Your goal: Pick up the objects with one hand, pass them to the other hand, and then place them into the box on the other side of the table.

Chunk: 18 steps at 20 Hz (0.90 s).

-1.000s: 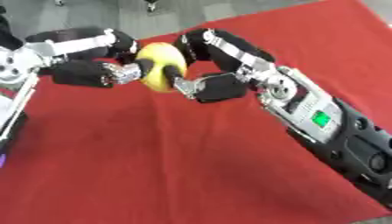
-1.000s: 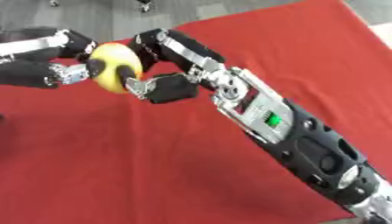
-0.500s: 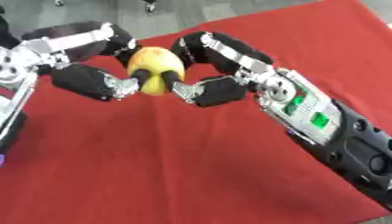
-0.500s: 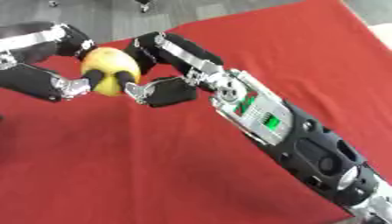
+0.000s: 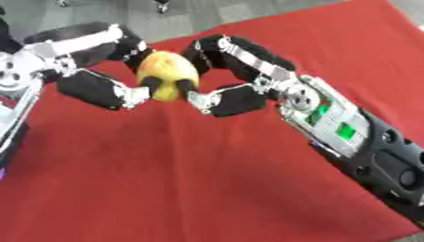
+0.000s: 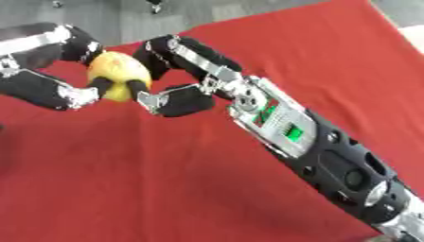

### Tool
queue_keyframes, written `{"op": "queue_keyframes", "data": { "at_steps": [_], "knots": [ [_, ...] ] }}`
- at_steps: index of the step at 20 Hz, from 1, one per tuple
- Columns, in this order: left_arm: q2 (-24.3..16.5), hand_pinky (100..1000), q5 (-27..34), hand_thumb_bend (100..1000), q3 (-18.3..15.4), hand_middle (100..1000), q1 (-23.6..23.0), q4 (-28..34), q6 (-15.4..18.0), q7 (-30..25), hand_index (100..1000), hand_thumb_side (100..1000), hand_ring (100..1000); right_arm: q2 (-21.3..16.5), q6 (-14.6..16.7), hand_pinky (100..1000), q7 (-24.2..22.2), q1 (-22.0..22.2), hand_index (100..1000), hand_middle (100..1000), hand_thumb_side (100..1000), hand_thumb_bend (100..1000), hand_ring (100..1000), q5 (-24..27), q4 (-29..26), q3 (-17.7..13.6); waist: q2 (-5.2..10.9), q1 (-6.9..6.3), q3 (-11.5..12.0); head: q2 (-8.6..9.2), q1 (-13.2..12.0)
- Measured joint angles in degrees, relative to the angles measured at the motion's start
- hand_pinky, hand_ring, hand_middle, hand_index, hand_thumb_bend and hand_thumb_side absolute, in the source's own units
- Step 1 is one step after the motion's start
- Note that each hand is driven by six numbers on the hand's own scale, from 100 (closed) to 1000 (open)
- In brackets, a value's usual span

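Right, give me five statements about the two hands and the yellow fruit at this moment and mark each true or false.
1. The yellow fruit is lying on the red cloth. False: it is held up between the two hands.
2. Both the left hand and the right hand have fingers curled round the fruit. True.
3. The right arm comes in from the lower right of the view. True.
4. The fruit is green. False: it is yellow with an orange tinge.
5. A box is visible beside the fruit. False: neither view shows a box.
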<state>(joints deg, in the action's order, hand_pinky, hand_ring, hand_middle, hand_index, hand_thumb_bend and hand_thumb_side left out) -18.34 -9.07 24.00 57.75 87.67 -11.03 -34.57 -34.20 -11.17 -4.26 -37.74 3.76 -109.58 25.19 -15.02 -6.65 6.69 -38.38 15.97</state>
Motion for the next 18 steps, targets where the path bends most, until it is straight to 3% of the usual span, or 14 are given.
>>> {"op": "queue_keyframes", "data": {
  "at_steps": [6,12,18],
  "knots": [
    [-0.26,702,3.02,100,-0.50,475,-1.21,0.38,-1.05,1.25,539,121,588,-0.39,0.15,690,0.52,0.05,687,497,188,100,650,0.18,-0.29,0.21,0.00,0.00,0.01,0.29,-0.40],
    [-0.81,703,7.64,100,-0.97,486,-2.42,0.84,-2.55,2.87,562,136,594,-0.54,0.15,701,0.07,0.44,724,526,206,100,674,0.07,-0.42,0.35,0.00,0.00,-0.14,0.52,-0.75],
    [-2.09,703,12.77,100,-1.76,489,-4.04,1.65,-1.21,3.24,574,162,601,-1.41,0.28,708,-1.23,0.44,736,540,199,100,684,-0.55,-1.20,0.72,0.00,0.00,-0.53,1.03,-1.04]
  ]
}}
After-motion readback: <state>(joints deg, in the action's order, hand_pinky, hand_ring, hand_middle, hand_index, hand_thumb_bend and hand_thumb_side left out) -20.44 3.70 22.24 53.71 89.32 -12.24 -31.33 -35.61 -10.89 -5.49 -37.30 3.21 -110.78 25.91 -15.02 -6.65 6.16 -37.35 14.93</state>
